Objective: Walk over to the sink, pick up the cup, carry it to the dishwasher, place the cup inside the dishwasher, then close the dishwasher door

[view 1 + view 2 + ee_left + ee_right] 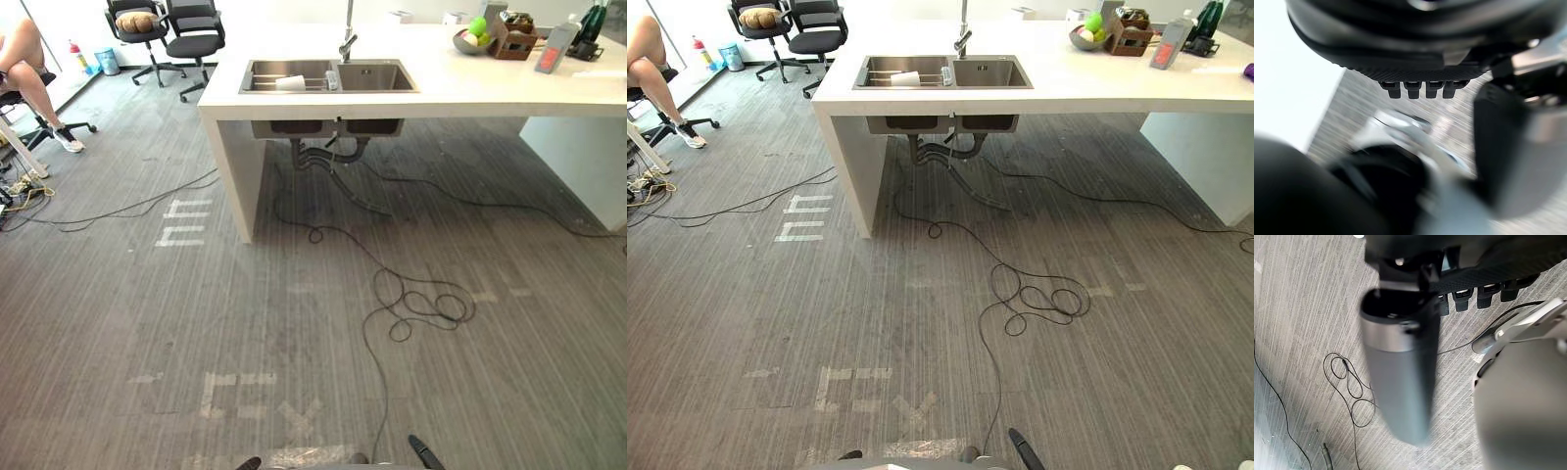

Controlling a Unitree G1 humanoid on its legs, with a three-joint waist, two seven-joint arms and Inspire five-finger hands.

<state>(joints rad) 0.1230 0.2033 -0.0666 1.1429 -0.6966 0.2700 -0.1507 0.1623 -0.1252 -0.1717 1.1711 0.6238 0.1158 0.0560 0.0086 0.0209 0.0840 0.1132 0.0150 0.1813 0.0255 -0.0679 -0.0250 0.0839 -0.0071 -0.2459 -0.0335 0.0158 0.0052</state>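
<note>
Our left hand (1400, 44) and right hand (1488, 259) are hanging above the grey floor (294, 323), fingers relaxed. We are seeing the white cup (291, 83) lying in the left basin of the sink (377, 76), well apart from both hands.

I see floor (118, 323): grey, thin stripes | counter (490, 83): white | sink (377, 76): silver | cup (290, 83): white | chairs (194, 44): black | apple (477, 26): green | my right hand (1488, 259): black

Both head views look forward and down, sharing the floor (294, 323) and the distant sink (328, 75). The wrist views face the floor closely past the left hand (1400, 54) and the right hand (1484, 274).
</note>
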